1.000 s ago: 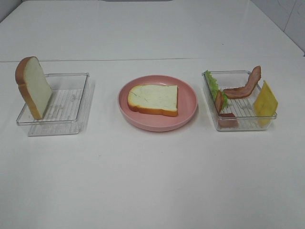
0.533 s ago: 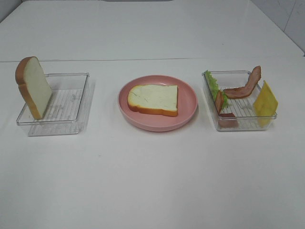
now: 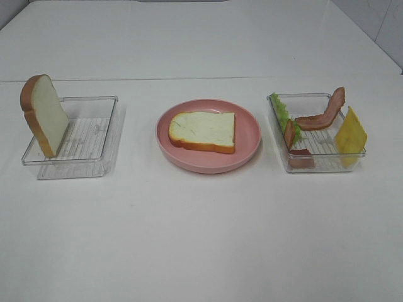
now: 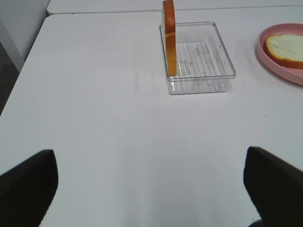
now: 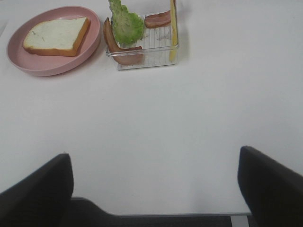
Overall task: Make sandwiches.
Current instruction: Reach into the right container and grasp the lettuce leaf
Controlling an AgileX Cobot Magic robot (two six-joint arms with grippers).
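Of the sandwiches, only a brown-crusted white bread slice shows, lying flat on the pink plate. A second slice stands on edge in the left clear tray. The right clear tray holds green lettuce, bacon strips and a yellow cheese square leaning on its right wall. Neither arm appears in the high view. My left gripper is open over bare table, well short of the standing slice. My right gripper is open, well back from the lettuce and bacon.
The white table runs wide in front of both trays and the plate. In the left wrist view the table's left edge drops off beside a grey floor. In the right wrist view the table's near edge lies just under my gripper.
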